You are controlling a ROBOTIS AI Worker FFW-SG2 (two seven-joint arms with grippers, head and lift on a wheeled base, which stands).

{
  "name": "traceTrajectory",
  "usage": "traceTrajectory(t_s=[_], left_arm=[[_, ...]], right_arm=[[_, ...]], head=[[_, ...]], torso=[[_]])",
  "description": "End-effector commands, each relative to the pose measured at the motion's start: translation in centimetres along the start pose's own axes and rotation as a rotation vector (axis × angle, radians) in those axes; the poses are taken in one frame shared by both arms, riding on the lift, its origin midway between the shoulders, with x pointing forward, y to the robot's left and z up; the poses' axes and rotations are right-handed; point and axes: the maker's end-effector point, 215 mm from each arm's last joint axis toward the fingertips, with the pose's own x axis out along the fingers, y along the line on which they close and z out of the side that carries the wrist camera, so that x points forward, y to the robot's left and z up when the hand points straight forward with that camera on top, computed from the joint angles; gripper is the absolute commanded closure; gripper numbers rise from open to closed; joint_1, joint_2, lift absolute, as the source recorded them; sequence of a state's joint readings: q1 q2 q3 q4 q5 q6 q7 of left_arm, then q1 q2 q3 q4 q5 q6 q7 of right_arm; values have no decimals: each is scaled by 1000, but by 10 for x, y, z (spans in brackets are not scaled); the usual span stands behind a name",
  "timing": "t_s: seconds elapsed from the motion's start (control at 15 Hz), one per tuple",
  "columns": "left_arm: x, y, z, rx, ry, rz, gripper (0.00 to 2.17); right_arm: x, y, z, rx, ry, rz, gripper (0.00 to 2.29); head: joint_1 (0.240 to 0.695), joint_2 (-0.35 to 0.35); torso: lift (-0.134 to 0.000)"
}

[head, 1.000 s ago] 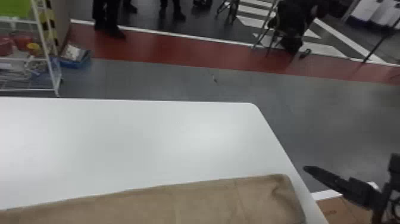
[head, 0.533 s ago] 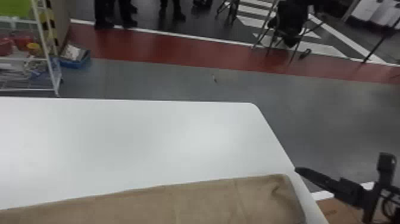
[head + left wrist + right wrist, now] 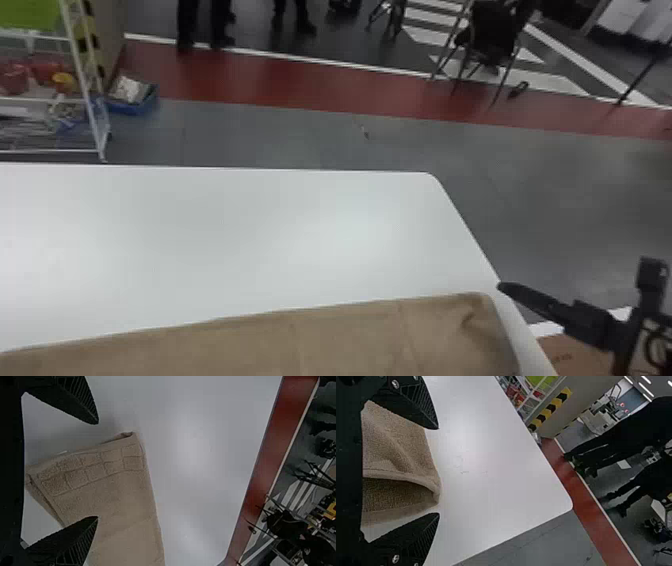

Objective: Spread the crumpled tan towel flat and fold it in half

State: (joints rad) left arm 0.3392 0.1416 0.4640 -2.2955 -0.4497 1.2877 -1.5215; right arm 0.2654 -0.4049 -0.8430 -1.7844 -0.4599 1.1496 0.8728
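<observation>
A white rack (image 3: 93, 120) and a blue box (image 3: 132, 106) are seen at the left of the floor, beyond a white table (image 3: 300, 225) crossed behind by a red floor strip (image 3: 300, 85). The left gripper (image 3: 98, 470) is held wide open over one end of the towel, with nothing clasped. The tan towel (image 3: 350, 340) is laid along the table's near side as a folded band, cut off by the head view's bottom edge. Its right end, creased at the corner, is framed between the widely parted fingers of the right gripper (image 3: 545, 302), beside the table's right edge; it is not gripped, and whether it is touched cannot be told. Part of that end is hidden by the upper finger.
</observation>
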Motion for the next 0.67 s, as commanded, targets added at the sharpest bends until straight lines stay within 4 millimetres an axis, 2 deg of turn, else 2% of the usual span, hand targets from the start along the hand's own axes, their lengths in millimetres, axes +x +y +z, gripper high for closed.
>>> traceTrajectory(t_s=[0.0, 0.6], left_arm=[[1, 1, 0, 12, 0, 3, 19], [3, 2, 4, 23, -3, 7, 19]], right_arm=[[2, 1, -1, -3, 4, 1, 110], [7, -1, -1, -2, 9, -4, 110]], head=[[695, -342], [695, -329]], torso=[[-123], [-123]])
